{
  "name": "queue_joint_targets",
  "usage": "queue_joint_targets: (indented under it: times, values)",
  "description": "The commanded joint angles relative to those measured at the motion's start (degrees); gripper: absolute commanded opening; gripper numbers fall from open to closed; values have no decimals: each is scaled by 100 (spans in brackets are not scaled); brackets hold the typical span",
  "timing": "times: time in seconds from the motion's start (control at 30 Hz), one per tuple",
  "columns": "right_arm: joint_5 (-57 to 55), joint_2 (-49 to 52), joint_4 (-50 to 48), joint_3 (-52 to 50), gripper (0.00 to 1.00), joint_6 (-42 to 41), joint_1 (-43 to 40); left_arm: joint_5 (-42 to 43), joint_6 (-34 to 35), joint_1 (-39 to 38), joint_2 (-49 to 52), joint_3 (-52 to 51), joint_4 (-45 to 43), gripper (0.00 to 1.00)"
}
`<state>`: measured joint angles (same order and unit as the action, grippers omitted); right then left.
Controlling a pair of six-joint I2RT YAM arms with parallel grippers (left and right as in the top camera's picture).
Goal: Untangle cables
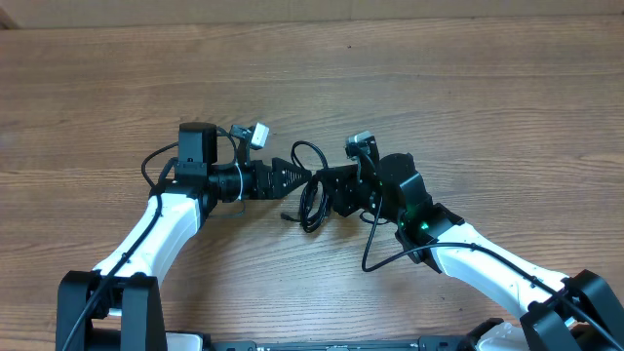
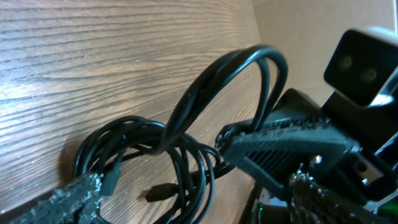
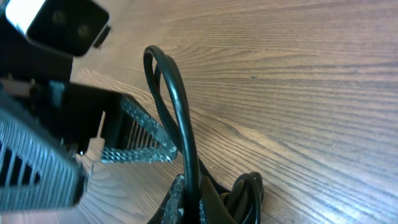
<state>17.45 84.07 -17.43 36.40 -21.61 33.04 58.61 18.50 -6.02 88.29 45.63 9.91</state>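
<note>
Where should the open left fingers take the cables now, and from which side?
Take the coil of the cables hanging in the air, not the arched loop pinched in the shut right gripper. Come in low from the left gripper's own side: the bunched strands lie just ahead, between its open fingers.

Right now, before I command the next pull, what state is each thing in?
cables: tangled in one bundle, one loop sticking up, the rest hanging coiled in the air.
right claw: shut on the cables, pinching the raised loop.
left claw: open, fingers spread either side of the bundle, gripping nothing.
table: bare wood, below the coiled part.
</note>
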Motion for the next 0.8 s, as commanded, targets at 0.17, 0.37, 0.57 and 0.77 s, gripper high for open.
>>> queue_joint_targets:
  times: [0.17, 0.37, 0.57, 0.77]
  values:
    - [431, 15, -2, 153, 4, -1051, -131, -839, -697, -57, -153, 107, 669, 100]
    - [433, 15, 317, 299, 4, -2100, -275, -868, -977, -184, -153, 103, 1051, 99]
    - [778, 15, 673, 350, 4, -2682, -352, -984, -1152, -614, -153, 103, 1069, 100]
    - [820, 15, 688, 350, 4, -2682, -354, -1757, -1150, -1021, -153, 103, 1152, 100]
